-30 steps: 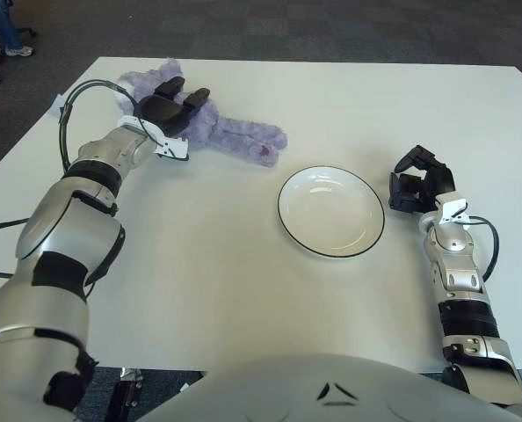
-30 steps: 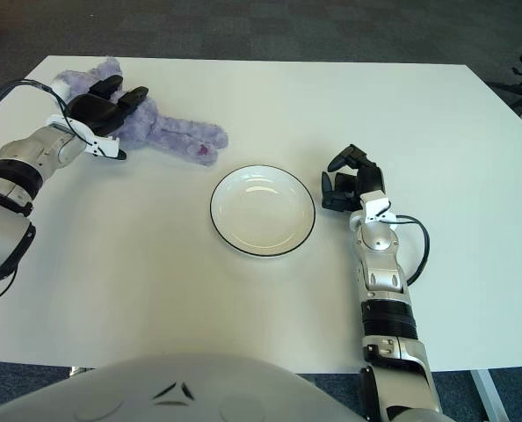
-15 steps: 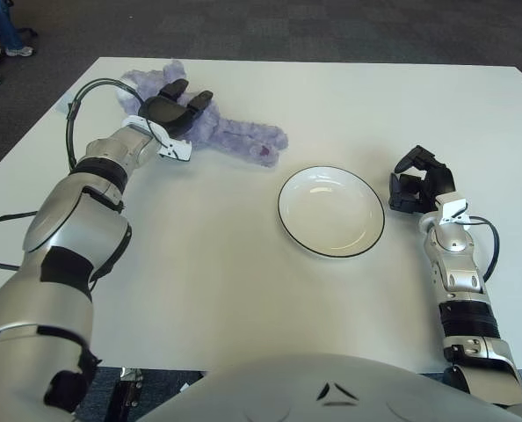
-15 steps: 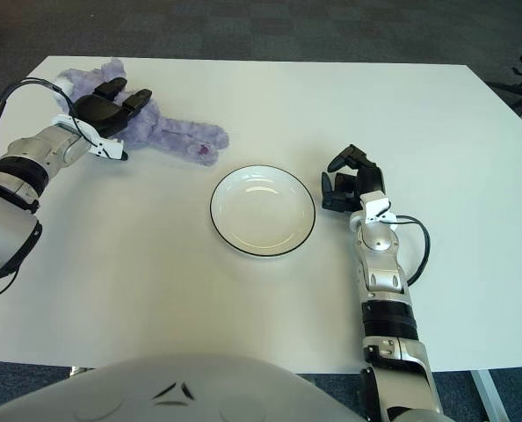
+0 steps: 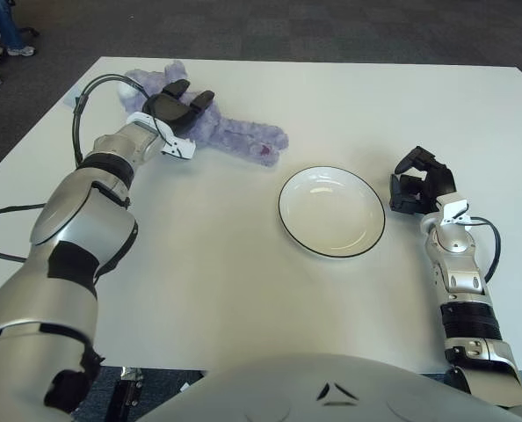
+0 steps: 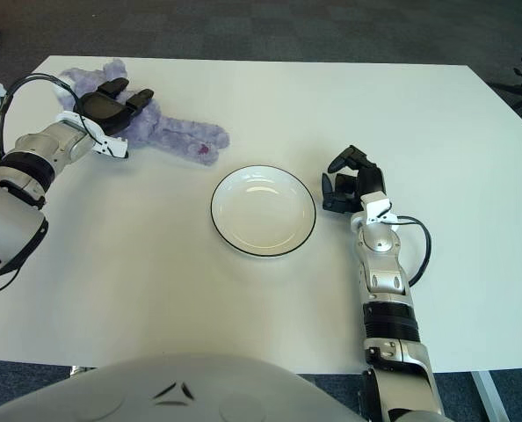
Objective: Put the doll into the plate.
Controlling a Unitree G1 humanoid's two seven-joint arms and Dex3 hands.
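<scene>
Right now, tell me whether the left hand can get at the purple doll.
Probably yes. The left hand is already over the doll at the far left of the table, fingers spread across its body, with nothing between them.

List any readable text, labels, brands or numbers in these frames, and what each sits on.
None readable.
Purple plush doll: no tag or print visible.
White plate: plain, dark rim line only.
Left hand on the doll, right hand parked beside the plate: no markings legible.
</scene>
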